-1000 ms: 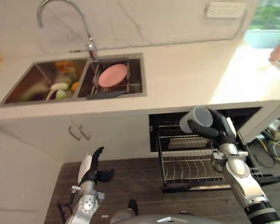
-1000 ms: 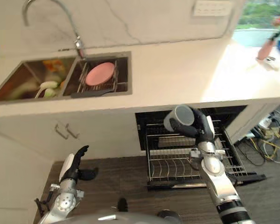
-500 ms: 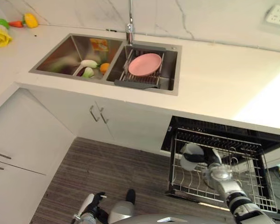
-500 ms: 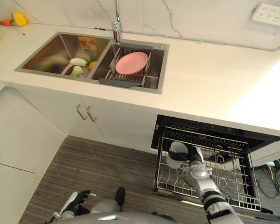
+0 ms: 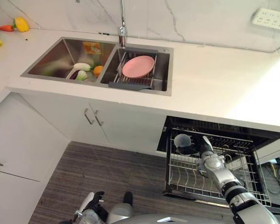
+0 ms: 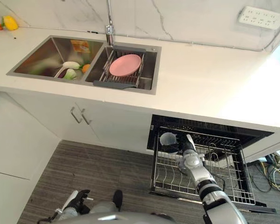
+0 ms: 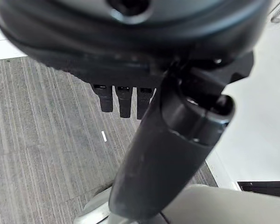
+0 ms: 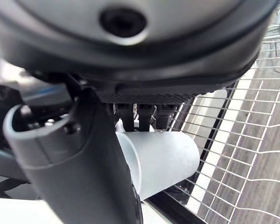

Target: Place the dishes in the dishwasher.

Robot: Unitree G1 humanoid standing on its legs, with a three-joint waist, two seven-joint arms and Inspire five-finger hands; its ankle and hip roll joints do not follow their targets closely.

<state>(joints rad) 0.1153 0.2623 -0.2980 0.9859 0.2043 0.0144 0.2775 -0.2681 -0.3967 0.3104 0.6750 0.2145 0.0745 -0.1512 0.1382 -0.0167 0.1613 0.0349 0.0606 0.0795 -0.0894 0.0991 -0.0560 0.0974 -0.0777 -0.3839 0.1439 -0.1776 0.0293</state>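
Right hand (image 5: 206,157) reaches into the pulled-out rack (image 5: 252,186) with a grey cup (image 5: 182,140) clasped at its back left corner, low enough to set down among the wires. A pink plate (image 5: 138,66) waits in the sink (image 5: 51,58), likely next. From the right eye, much the same; the left hand (image 6: 77,199) hangs idle near the floor. Its own wrist camera shows relaxed, empty fingers (image 7: 119,99). On the right wrist, fingers (image 8: 140,115) and thumb curl round the cup just above the rack.
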